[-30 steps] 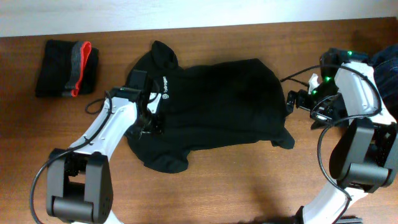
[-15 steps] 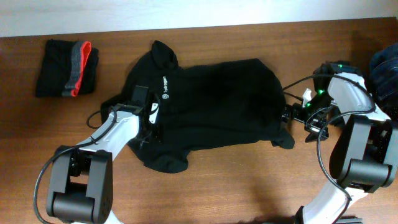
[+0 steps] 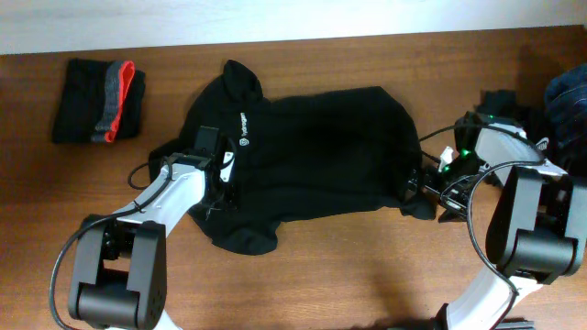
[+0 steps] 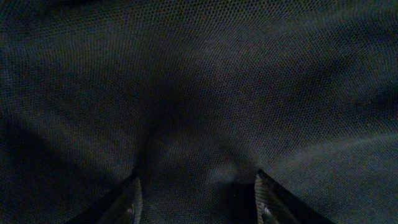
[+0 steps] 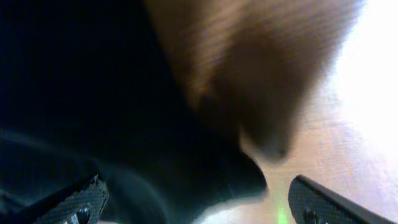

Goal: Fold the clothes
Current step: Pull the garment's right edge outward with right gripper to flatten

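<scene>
Overhead: black shirt [image 3: 321,156] with white chest logo [image 3: 244,142], spread mid-tabletop [image 3: 348,266]; folded black garment with grey-red band [image 3: 99,99] far left; blue garment [image 3: 569,92] at right edge. Left pincer [image 3: 222,186] on the shirt's left side; right pincer [image 3: 410,190] at its right hem corner. Left wrist: fingers [image 4: 130,200] parted, released, fabric filling the view. Right wrist: blurred; fingers [image 5: 79,198] wide apart, released, apparently straddling the shirt's edge.

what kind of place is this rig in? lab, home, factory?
Probably a lab-style tabletop test bench rather than a home: one wooden table, a black shirt laid out between two robot arms, and a folded garment set aside at a far corner.
</scene>
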Robot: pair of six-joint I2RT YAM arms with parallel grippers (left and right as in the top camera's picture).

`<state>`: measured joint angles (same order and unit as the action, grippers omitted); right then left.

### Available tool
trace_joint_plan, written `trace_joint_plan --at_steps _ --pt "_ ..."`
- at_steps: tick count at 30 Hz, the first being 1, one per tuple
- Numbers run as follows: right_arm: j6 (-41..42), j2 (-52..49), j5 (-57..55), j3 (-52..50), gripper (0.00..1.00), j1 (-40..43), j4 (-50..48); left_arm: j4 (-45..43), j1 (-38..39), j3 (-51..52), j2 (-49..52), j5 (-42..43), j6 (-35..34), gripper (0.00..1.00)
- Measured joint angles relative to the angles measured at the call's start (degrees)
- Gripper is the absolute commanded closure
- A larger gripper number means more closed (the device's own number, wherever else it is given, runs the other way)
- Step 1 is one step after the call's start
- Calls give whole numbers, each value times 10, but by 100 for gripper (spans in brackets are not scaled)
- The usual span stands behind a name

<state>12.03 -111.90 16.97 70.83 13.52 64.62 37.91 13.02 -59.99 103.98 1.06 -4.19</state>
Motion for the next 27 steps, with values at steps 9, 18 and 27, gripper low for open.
trace_joint_plan --at_steps 9,18,27 --pt "-5 0 33 -2 70 1 -47 0 0 0 0 0 0 41" --pt "-33 0 37 -1 88 2 -19 0 0 0 0 0 0 41" --pt "-67 0 26 126 89 0 67 1 0 0 0 0 0 41"
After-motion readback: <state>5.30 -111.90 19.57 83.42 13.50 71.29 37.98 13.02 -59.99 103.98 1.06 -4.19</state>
